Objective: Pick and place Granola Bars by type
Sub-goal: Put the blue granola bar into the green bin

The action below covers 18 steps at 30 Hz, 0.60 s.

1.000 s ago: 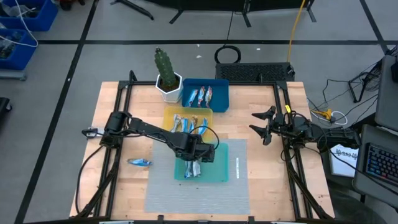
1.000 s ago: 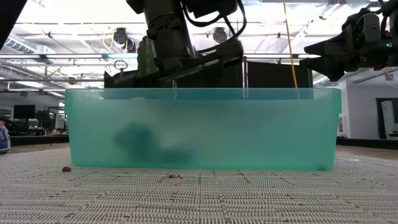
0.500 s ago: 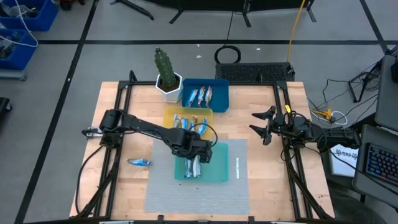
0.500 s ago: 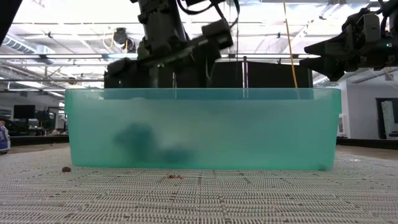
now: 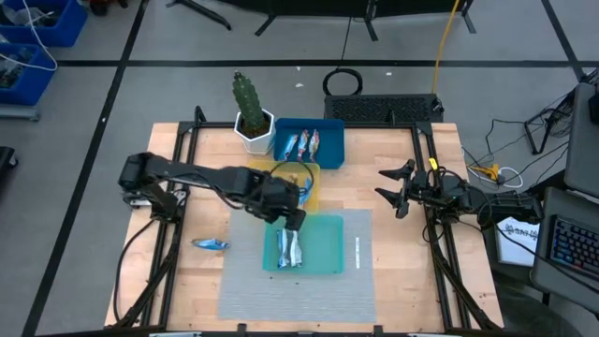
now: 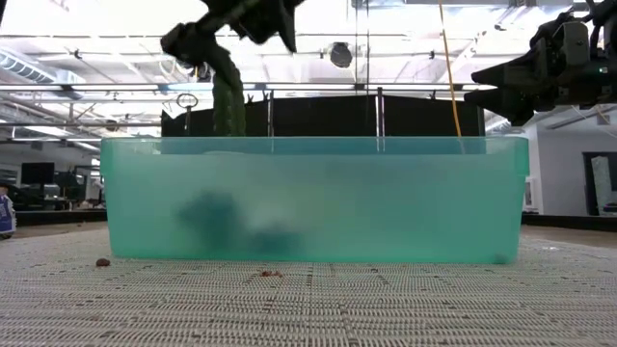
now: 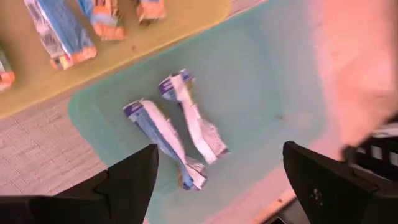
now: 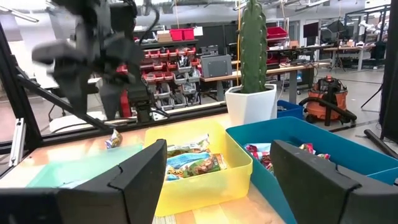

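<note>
Two blue-and-white Granola Bars (image 7: 165, 140) (image 7: 196, 121) lie side by side on the floor of the teal tray (image 5: 328, 248), at its left end. My left gripper (image 5: 292, 217) (image 7: 221, 152) hangs open above that tray's far left corner, clear of the bars, with nothing between its fingers. More bars lie in the yellow tray (image 5: 314, 173) and the blue tray (image 5: 329, 145). One loose bar (image 5: 211, 244) lies on the table to the left. My right gripper (image 5: 393, 192) waits open at the table's right side.
A cactus in a white pot (image 5: 251, 117) stands at the far left, next to the blue tray. The teal tray sits on a grey mesh mat (image 5: 281, 290). The low view shows the teal tray's near wall (image 6: 313, 198) with the bars as dark shapes behind it.
My left gripper has risen out of the teal tray and drawn back toward the table's left and far edges. The two bars stay flat on the tray floor. My right arm has kept still.
</note>
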Each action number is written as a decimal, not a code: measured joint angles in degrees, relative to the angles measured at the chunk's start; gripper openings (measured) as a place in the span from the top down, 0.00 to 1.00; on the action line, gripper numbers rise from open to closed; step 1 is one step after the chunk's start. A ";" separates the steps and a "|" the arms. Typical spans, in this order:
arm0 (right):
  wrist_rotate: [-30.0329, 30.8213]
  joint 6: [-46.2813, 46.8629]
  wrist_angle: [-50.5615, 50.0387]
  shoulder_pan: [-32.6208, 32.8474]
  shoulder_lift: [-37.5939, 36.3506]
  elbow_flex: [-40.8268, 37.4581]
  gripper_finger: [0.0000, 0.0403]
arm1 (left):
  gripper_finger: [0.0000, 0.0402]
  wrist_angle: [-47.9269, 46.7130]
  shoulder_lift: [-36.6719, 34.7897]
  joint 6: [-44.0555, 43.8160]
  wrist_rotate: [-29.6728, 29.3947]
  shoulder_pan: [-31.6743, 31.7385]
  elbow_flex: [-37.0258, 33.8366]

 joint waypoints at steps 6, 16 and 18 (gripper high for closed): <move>0.00 0.00 -0.02 0.00 0.00 -0.01 0.31 | 0.14 0.10 -5.82 3.42 0.69 1.27 0.00; 0.00 0.00 -0.04 0.00 0.00 -0.01 0.31 | 0.14 -0.85 -14.00 21.01 7.71 3.40 0.04; 0.00 0.01 -0.04 0.00 0.00 0.00 0.31 | 0.14 -2.07 -15.45 25.32 9.31 3.65 0.04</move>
